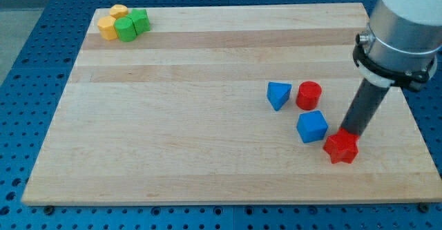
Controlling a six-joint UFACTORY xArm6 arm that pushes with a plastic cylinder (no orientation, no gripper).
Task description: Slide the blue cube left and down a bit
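Pale wooden board with lengthwise grain lay on a blue perforated table. Arm ended in a smooth dark rod; no fingers on this rig, so nothing to open or close. My tip appeared to meet the top of the red star-shaped block, contact hidden. Blue cube, matte with crisp edges, sat just left of that block, below the blue triangular block and red cylinder. At the top-left corner clustered two yellow blocks and two green blocks, touching.
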